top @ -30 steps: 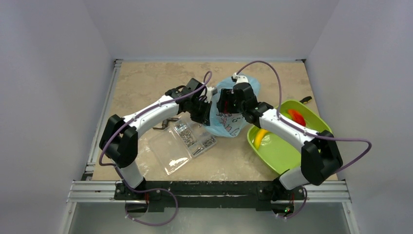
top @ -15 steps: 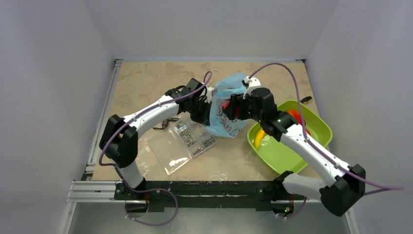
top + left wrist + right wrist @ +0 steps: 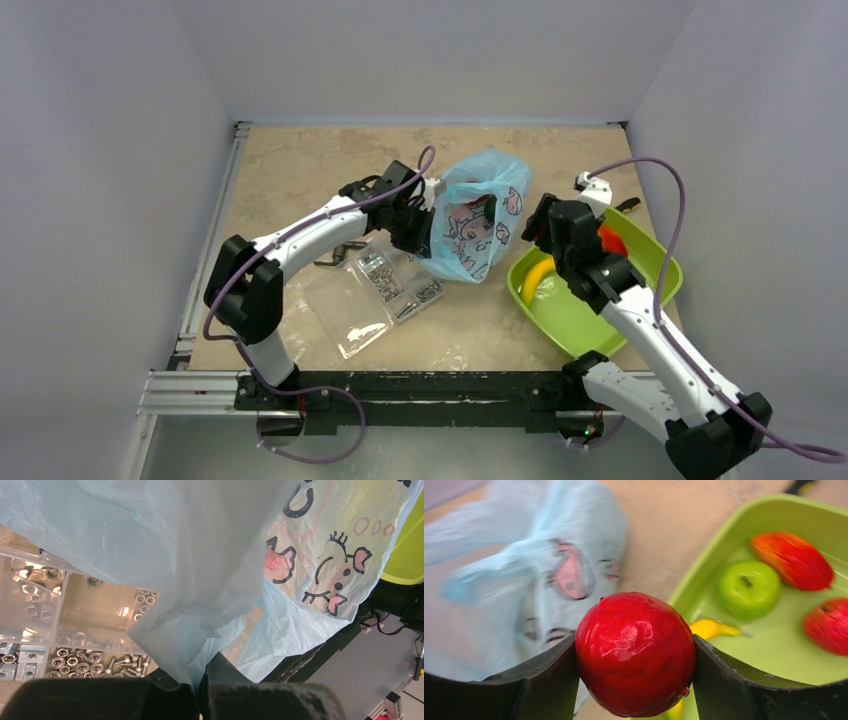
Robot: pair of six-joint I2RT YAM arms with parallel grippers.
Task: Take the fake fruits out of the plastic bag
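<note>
We record the right end effector (image 3: 635,677), pinching a red fruit (image 3: 635,650), withdrawn from the plastic bag (image 3: 478,228); the left end effector (image 3: 200,682) pinches it.

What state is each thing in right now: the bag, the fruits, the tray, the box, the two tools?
plastic bag: held up at its edge
left tool: shut on the plastic bag
right tool: shut on the red fruit
red fruit: out of the bag, gripped near the tray
green tray: holds banana, green apple, two red fruits
clear box: appears open, metal nuts inside
</note>
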